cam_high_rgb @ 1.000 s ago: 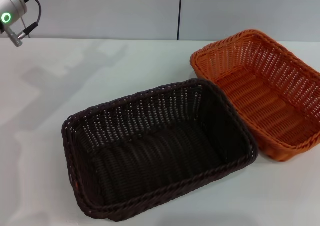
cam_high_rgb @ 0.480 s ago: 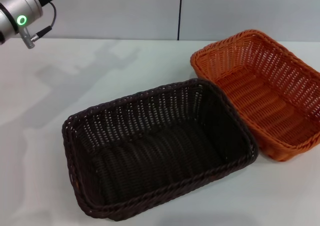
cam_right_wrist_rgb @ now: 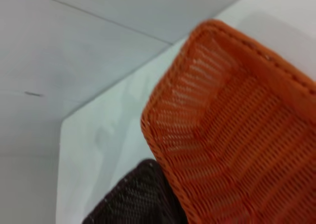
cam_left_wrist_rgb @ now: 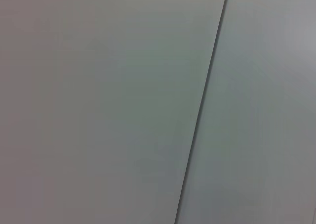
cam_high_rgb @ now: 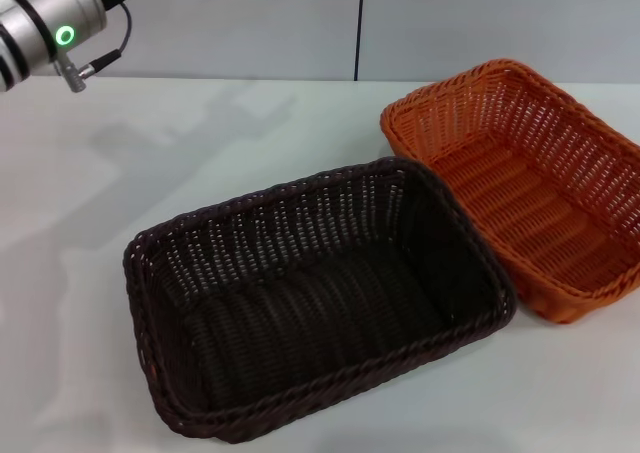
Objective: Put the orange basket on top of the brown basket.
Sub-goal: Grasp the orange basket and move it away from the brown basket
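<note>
Toward the near middle of the white worktop sits the rectangular, very dark brown woven basket, its flared wicker-style sides open-latticed and its rim braided. Just beside it, toward the worktop's far right corner, rests the rectangular bright orange woven basket of the same shape, with ribbed floor, slotted flared walls and braided rim; the two rims look to be touching or nearly so along one side. Neither basket is stacked on the other. Above the far left corner, the left arm's silver cylindrical wrist section, bearing a lit green ring, hangs tilted over the worktop. Neither gripper is visible, so whether either is released or clenched cannot be told.
</note>
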### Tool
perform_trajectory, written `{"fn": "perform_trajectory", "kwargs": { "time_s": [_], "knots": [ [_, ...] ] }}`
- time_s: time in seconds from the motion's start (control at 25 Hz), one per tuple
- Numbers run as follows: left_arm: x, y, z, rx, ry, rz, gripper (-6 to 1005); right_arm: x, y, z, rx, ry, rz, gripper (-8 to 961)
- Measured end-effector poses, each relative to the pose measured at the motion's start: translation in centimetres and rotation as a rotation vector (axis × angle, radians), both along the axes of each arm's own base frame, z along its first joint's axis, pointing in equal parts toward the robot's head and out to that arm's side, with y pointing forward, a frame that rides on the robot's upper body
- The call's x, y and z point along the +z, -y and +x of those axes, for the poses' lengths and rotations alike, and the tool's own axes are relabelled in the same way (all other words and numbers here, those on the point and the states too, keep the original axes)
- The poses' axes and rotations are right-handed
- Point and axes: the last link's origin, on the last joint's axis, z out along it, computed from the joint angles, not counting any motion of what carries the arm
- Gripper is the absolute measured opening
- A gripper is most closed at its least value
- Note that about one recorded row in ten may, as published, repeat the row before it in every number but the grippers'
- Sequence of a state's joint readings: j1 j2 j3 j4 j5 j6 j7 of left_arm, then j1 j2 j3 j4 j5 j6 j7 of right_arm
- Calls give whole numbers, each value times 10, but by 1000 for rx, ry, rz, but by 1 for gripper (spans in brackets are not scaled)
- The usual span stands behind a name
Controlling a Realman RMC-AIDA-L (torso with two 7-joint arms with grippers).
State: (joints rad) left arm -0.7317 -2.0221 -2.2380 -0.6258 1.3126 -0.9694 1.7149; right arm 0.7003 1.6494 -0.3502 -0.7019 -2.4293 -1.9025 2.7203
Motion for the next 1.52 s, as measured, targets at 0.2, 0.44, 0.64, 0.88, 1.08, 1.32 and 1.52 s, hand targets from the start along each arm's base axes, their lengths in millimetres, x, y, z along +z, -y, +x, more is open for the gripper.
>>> {"fn": "perform_trajectory", "kwargs": {
  "time_s": [0.2, 0.44, 0.64, 0.88, 1.08, 1.32, 1.52],
  "knots": [
    [-4, -5, 5, 2, -25, -6, 829, -8, 6, 6, -48, 47, -94, 705],
    [-5, -7, 10, -2, -25, -7, 829, -13, 5, 10, -82, 151, -170, 705],
    [-5, -8, 9, 2, -26, -7, 829, -25, 0, 6, -71, 165, -210, 705],
    [-6, -7, 7, 9, -26, -10, 829, -43, -2, 10, -78, 191, -242, 705],
    [-8, -7, 3, 24, -26, -13, 829, -58, -5, 12, -75, 220, -259, 705],
    [-11, -7, 4, 21, -35, -25, 829, -64, -12, 6, -47, 232, -252, 705],
    [-12, -7, 4, 19, -39, -29, 829, -67, -14, 6, -43, 232, -248, 705]
  ]
}}
